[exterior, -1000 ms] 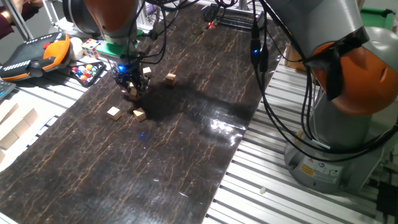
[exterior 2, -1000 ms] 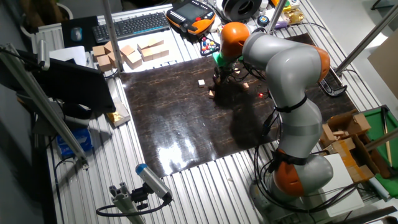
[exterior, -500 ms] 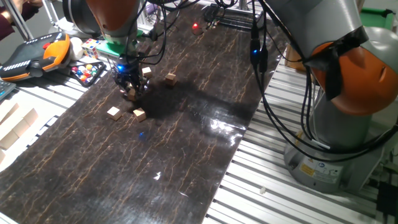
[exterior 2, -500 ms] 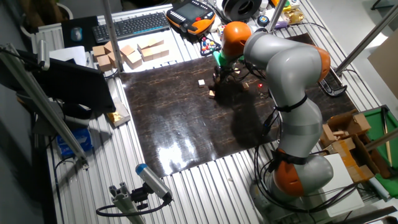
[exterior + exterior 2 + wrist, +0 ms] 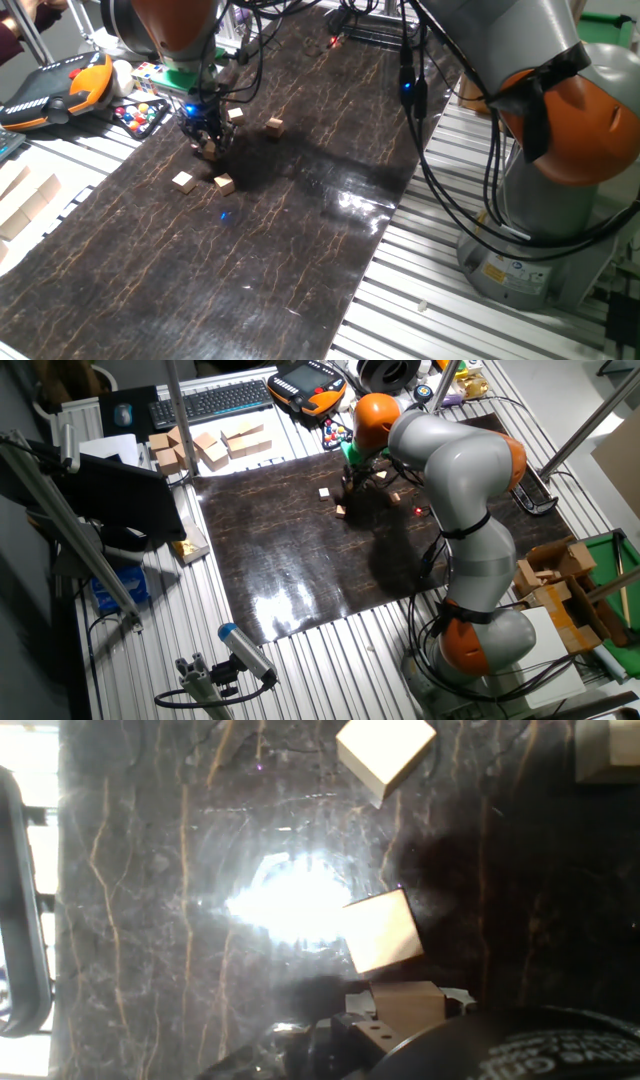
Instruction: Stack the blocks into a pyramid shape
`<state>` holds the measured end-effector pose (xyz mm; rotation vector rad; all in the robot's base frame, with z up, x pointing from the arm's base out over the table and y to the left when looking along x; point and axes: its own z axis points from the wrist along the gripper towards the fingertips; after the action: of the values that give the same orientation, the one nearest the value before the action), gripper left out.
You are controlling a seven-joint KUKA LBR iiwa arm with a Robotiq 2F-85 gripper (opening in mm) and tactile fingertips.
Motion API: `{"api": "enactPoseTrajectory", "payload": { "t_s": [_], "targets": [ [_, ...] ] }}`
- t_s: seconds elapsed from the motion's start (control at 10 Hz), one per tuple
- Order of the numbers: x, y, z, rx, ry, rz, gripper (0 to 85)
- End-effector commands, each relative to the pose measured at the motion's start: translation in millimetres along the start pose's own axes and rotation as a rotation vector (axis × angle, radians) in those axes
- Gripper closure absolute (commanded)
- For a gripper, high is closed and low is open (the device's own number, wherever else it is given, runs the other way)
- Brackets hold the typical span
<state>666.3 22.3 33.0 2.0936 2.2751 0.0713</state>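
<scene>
I am moving the fingers (image 5: 209, 146) sideways, closed on a small light-tan wooden cube (image 5: 408, 1005), beside a loose tan cube (image 5: 383, 931); a misjudged move could knock it askew.

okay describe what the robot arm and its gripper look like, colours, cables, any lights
The bulky silver-grey arm with orange joint bands trails black cables. A green ring sits above the small black two-finger gripper, where a blue light glows.

Dark marble-look mat (image 5: 300, 230) on slatted tabletop (image 5: 420, 300) — keyboard (image 5: 210, 400), orange pendant (image 5: 50, 88), larger pale blocks (image 5: 205, 445), multicoloured cube (image 5: 147, 74) beside it.
</scene>
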Motion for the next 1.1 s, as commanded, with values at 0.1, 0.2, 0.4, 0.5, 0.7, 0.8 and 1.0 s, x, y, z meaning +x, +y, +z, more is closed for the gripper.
{"api": "enactPoseTrajectory", "payload": {
  "t_s": [0.1,0.2,0.4,0.5,0.7,0.8,1.0],
  "targets": [
    [-1.7,4.3,0.9,-0.001,-0.01,0.004,84.3],
    [-2.5,4.6,0.4,-0.001,-0.011,0.01,84.3],
    [-4.2,4.1,-0.7,0.002,-0.011,0.019,84.3],
    [-5.1,4.1,-0.9,0.001,-0.02,0.024,84.3],
    [-6.4,4.1,-1.2,-0.004,-0.036,0.032,84.3],
    [-6.8,4.1,-0.9,-0.009,-0.041,0.035,84.3],
    [-8.3,4.0,0.5,-0.009,-0.041,0.04,84.3]
  ]
}}
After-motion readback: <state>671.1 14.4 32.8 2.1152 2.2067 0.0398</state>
